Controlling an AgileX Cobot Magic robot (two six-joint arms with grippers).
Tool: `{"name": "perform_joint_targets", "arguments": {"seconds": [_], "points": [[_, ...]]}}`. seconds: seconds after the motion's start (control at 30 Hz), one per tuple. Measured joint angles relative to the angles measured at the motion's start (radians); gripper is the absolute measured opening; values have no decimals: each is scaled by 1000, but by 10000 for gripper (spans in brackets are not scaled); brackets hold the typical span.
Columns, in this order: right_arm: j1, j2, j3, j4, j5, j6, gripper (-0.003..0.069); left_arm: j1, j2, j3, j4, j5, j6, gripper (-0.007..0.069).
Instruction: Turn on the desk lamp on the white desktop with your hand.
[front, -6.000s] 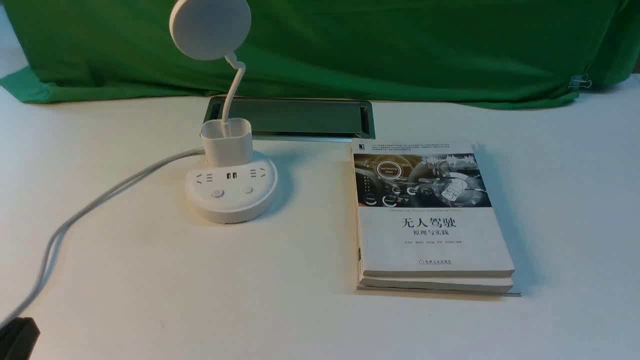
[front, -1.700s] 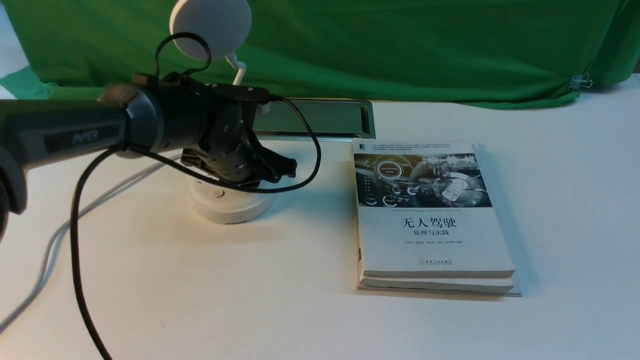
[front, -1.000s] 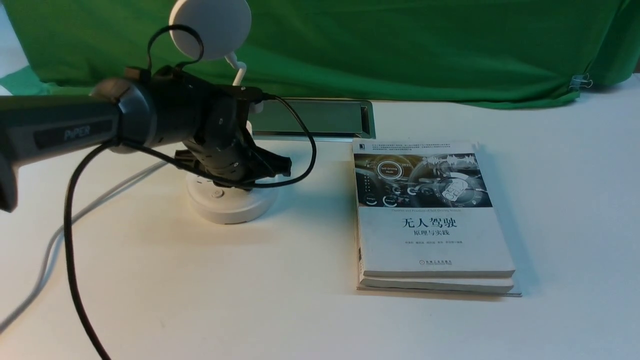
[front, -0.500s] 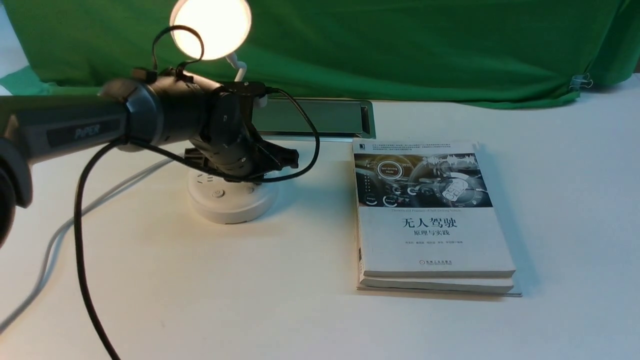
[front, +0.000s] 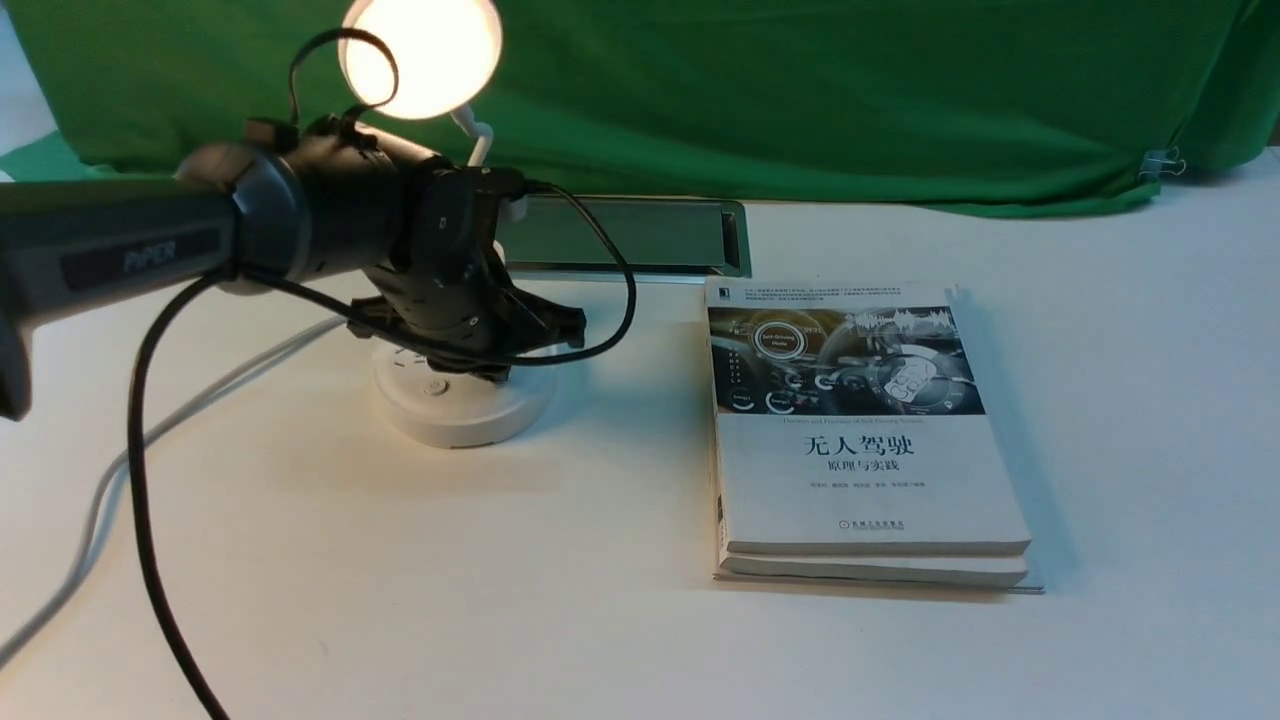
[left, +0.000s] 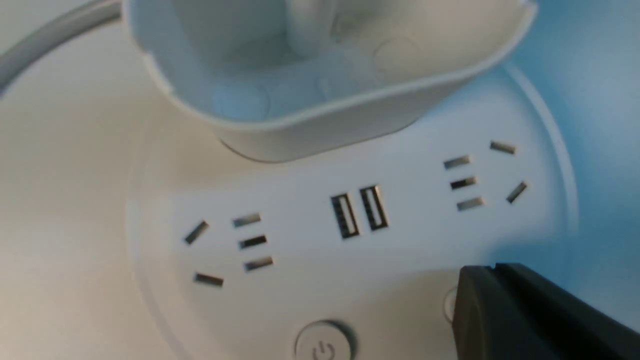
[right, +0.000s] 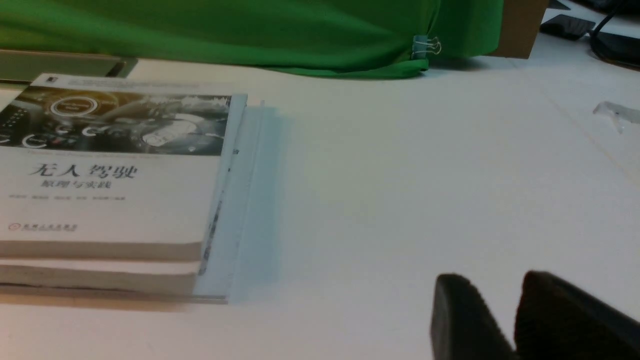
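Note:
The desk lamp stands on the white desktop (front: 500, 620) at the back left. Its round disc head (front: 425, 55) glows warm and bright. My left gripper (front: 497, 370), the black hand on the dark "PiPER" arm, hangs just over the round base (front: 455, 410) and hides the cup. In the left wrist view the gripper (left: 492, 271) is shut, its tip over the right button (left: 450, 304), contact unclear. The power-symbol button (left: 324, 345), sockets and squarish cup (left: 320, 75) show there. My right gripper (right: 492, 295) sits low over bare desktop, jaws a narrow gap apart, empty.
A stack of two books (front: 860, 440) lies right of the lamp, also in the right wrist view (right: 110, 180). The silver-framed cable slot (front: 620, 235) sits behind the lamp, before the green cloth (front: 800, 100). The white cord (front: 100, 480) runs off left.
My left arm came in from the lower left and lowered its shut gripper onto the lamp base. The lamp head went from dark to lit. Since then the arm has shifted slightly left.

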Motion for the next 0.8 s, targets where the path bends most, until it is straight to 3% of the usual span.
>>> {"name": "perform_joint_targets", "arguments": {"seconds": [0.27,0.4,0.6,0.8], "points": [[0,0,0,0,0,0,238,0,1,1,16,11,1,21],[0,0,0,0,0,0,237,-5,-14,8,-57,93,84,21],[0,0,0,0,0,0,237,-34,-175,165,-255,128,263,21],[0,0,0,0,0,0,238,-51,-566,461,-546,6,505,21]]}}
